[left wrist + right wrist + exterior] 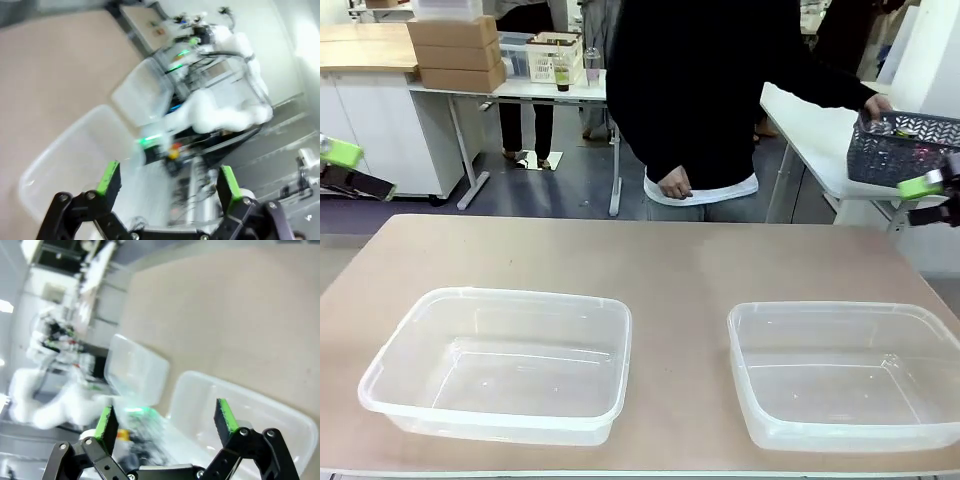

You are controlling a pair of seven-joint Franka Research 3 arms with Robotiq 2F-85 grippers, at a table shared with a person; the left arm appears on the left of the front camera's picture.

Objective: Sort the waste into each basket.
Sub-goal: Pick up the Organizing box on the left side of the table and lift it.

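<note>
Since both tubs lie bare, step: we judge the sort not yet begun, supply stage.
left tub (390,365): our landmark, near side of the tan surface (670,255); clear thin plastic, rectangular, rounded corners, rolled rim, nothing inside.
right tub (840,430): same make, to the right of the left tub, well apart from it, also bare.
lattice basket (900,150): far beyond the left tub and to its right, on a white side table off the surface; dark blue-grey rigid plastic grid.
person's hand (876,104): on the basket's rim.
waste: none in or near the left tub; we cannot tell what the lattice holds.
left pincer (167,181): raised, out past the left tub's left end; jaws spread wide, holding nothing.
right pincer (165,419): far to the right of the left tub, past the right tub; jaws wide apart, nothing between them.
next: we expect items must reach the surface first; then can or bottle decides the tub.
</note>
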